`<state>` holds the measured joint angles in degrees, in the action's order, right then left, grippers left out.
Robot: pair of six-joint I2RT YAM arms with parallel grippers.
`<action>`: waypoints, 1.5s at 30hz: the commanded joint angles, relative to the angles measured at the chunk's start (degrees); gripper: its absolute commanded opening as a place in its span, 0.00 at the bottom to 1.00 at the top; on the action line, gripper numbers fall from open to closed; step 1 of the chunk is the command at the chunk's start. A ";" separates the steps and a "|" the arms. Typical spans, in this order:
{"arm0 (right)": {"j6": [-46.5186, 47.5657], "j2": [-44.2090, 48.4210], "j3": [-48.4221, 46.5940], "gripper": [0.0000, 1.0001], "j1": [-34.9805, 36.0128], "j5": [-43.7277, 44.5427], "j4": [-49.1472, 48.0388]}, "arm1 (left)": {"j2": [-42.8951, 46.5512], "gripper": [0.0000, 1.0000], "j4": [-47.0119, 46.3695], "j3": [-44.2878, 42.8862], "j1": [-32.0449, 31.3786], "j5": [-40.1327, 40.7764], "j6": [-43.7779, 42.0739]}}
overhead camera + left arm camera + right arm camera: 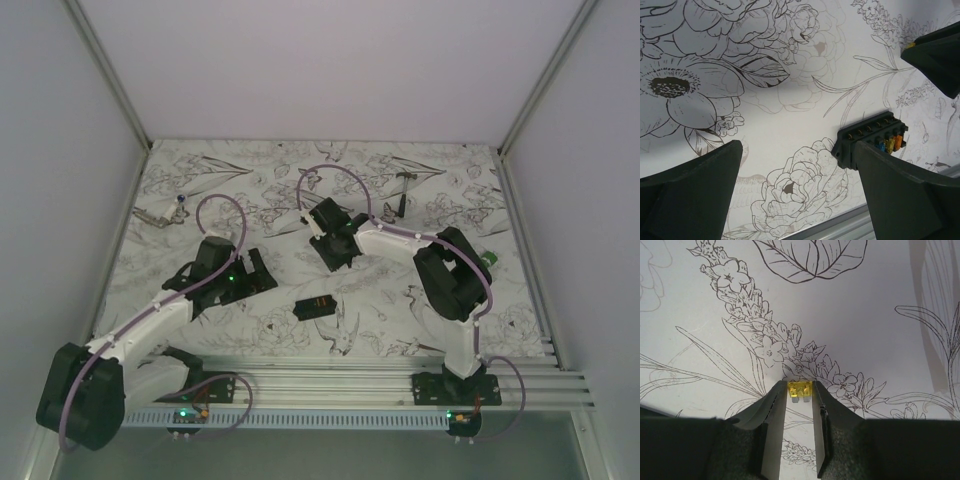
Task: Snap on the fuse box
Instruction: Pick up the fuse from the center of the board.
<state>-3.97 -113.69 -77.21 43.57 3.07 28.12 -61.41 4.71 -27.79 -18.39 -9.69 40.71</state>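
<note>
The fuse box point(315, 306) is a small black box with orange bits, lying on the flowered table between the two arms. In the left wrist view the fuse box point(867, 137) shows blue and orange fuses on its face and lies just beyond my right-hand finger. My left gripper point(797, 172) is open and empty, to the left of the box point(258, 274). My right gripper point(800, 392) is shut on a small yellow fuse point(800, 390) at its fingertips, held above the table behind the box point(336, 254).
A small green object point(490, 258) lies by the right arm. A tiny black-handled hammer point(401, 200) lies at the back. A small metal item with a blue bit point(165, 210) lies at the back left. A metal rail point(350, 385) runs along the near edge.
</note>
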 commanded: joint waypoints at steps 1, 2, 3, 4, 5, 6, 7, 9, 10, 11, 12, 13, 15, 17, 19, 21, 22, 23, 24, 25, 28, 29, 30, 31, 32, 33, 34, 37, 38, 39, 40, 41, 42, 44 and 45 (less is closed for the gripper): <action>-3.43 1.49 0.08 0.30 -0.58 0.45 1.15 | 2.14 0.98 -1.20 1.18 -0.51 -2.39 -0.15; -4.50 2.14 0.31 0.28 -0.64 0.52 0.96 | 2.49 0.97 -1.92 1.22 -0.83 -2.75 -0.06; -5.79 2.44 0.56 0.28 -0.64 0.58 0.55 | 2.78 0.97 -2.77 1.32 -1.35 -3.02 0.17; -6.96 3.33 0.90 0.28 -0.52 0.55 0.09 | 3.00 0.97 -3.67 1.33 -1.85 -3.20 0.59; -8.35 4.09 1.51 0.28 -0.51 0.64 -0.47 | 3.16 0.96 -4.48 1.34 -2.53 -3.18 1.05; -9.66 4.88 1.91 0.28 -0.55 0.89 -0.96 | 3.26 0.96 -5.44 1.26 -3.33 -2.97 1.45; -11.13 5.75 2.27 0.28 -0.52 1.03 -1.47 | 3.30 0.95 -6.23 1.21 -4.17 -2.53 2.00; -13.91 7.67 3.17 0.28 -0.59 1.34 -2.41 | 3.23 0.94 -7.79 0.99 -6.15 -0.63 3.57; -15.55 8.83 3.73 0.28 -0.49 1.48 -3.16 | 3.22 0.93 -9.00 1.11 -7.37 0.54 4.42; -16.94 9.98 4.26 0.29 -0.49 1.45 -3.75 | 3.27 0.92 -10.49 1.21 -8.54 1.84 5.19; -18.56 11.04 4.75 0.29 -0.37 1.48 -4.23 | 3.31 0.91 -11.91 1.32 -9.90 3.37 5.84; -20.33 12.26 5.30 0.29 -0.29 1.56 -4.73 | 3.45 0.89 -13.17 1.41 -11.24 5.09 6.40; -23.52 14.66 6.57 0.29 -0.03 1.70 -5.87 | 3.73 0.85 -15.64 1.26 -14.10 8.71 6.89; -27.11 17.64 8.52 0.30 0.02 2.13 -7.48 | 3.91 0.82 -17.84 0.94 -16.26 11.27 7.08; -30.63 20.97 11.12 0.30 0.10 1.99 -10.44 | 3.73 0.80 -20.03 0.60 -18.03 13.13 7.23; -34.15 23.39 13.57 0.30 0.24 0.74 -13.43 | 3.36 0.72 -22.85 0.20 -19.59 14.30 7.44; -34.85 25.65 14.65 0.30 0.46 0.34 -14.81 | 3.06 0.70 -23.68 -0.16 -20.37 14.66 7.45; -35.76 26.69 15.55 0.30 0.74 -0.08 -16.02 | 2.71 0.67 -24.57 -0.62 -21.22 15.04 7.27; -36.69 27.59 16.31 0.30 0.99 -0.05 -16.93 | 2.17 0.64 -25.35 -1.38 -21.98 15.34 6.77; -37.54 28.48 17.27 0.30 1.25 -0.05 -17.94 | 1.44 0.61 -25.82 -2.22 -22.71 15.35 5.83; -40.19 30.92 19.84 0.30 1.89 -0.38 -20.75 | -1.17 0.47 -26.54 -4.54 -24.76 15.54 3.68; -40.80 31.57 20.52 0.30 2.01 -0.45 -21.39 | -1.99 0.44 -27.50 -5.07 -25.33 15.45 3.41; -41.39 32.20 21.21 0.30 2.16 -0.52 -21.96 | -2.69 0.40 -28.03 -5.48 -25.94 15.38 3.12; -41.93 32.72 21.91 0.30 2.31 -0.47 -22.48 | -3.27 0.39 -28.52 -5.90 -26.65 15.66 2.68; -42.47 33.44 22.45 0.30 2.45 -0.42 -22.94 | -3.81 0.38 -28.99 -6.26 -27.18 15.94 2.37; -43.03 33.96 23.06 0.30 2.56 -0.45 -23.32 | -4.19 0.37 -29.38 -6.57 -27.62 16.06 2.19; -43.40 34.38 23.59 0.30 2.65 -0.50 -23.74 | -4.66 0.36 -29.55 -6.89 -27.94 16.26 1.96; -44.62 35.76 24.90 0.30 2.83 -0.60 -24.81 | -6.00 0.33 -29.84 -7.57 -28.45 16.82 2.12; -44.91 36.15 25.20 0.30 2.93 -0.69 -25.05 | -6.27 0.32 -29.86 -7.67 -28.54 17.01 2.34; -45.23 36.43 25.51 0.30 2.97 -0.72 -25.30 | -6.49 0.32 -29.90 -7.78 -28.61 17.18 2.41; -45.50 36.77 25.79 0.30 3.00 -0.81 -25.45 | -6.75 0.31 -29.95 -7.94 -28.67 17.28 2.36; -45.84 37.21 26.10 0.30 3.09 -0.80 -25.62 | -7.05 0.30 -29.96 -8.07 -28.71 17.62 2.39; -46.13 37.49 26.34 0.30 3.14 -0.85 -25.88 | -7.25 0.29 -29.98 -8.21 -28.78 17.82 2.48; -46.67 38.04 26.91 0.30 3.19 -0.94 -26.20 | -7.58 0.28 -30.07 -8.50 -28.85 18.17 2.58; -46.85 38.24 27.21 0.30 3.23 -1.07 -26.52 | -7.79 0.27 -30.01 -8.65 -28.93 18.29 2.56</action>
<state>-48.40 -77.32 -50.57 46.17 2.22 4.73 -68.58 -23.00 -34.63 -46.57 6.50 43.88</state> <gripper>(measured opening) 0.302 0.286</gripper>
